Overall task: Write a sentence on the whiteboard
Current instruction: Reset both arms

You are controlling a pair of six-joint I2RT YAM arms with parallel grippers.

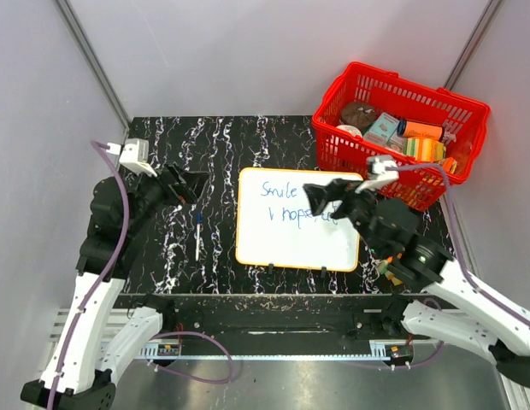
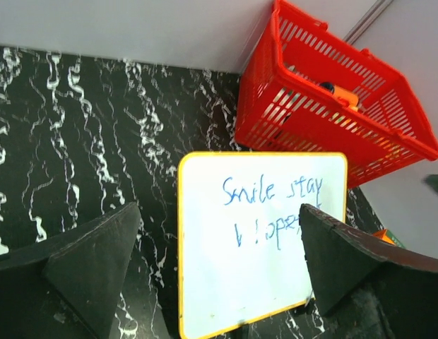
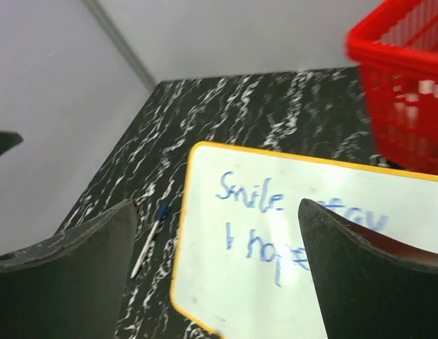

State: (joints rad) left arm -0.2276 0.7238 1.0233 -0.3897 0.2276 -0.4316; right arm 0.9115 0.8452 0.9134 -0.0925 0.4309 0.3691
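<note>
The whiteboard point(image 1: 286, 239) lies flat in the middle of the black marble table, white with an orange-yellow frame. The sentence point(image 1: 286, 202) is in blue marker, two lines reading about "Smile stay" and "hope..."; its right end is hidden by my right gripper. It also shows in the left wrist view point(image 2: 272, 194) and the right wrist view point(image 3: 251, 201). My right gripper point(image 1: 329, 202) hovers over the board's right part, open and empty. My left gripper point(image 1: 192, 186) is open and empty, left of the board. A white marker with a blue cap point(image 1: 198, 236) lies on the table left of the board.
A red basket point(image 1: 457, 102) with several packets and cans stands at the back right, close behind the board's right corner. It shows in the left wrist view point(image 2: 261, 106) too. Grey walls close in the table on the left, back and right.
</note>
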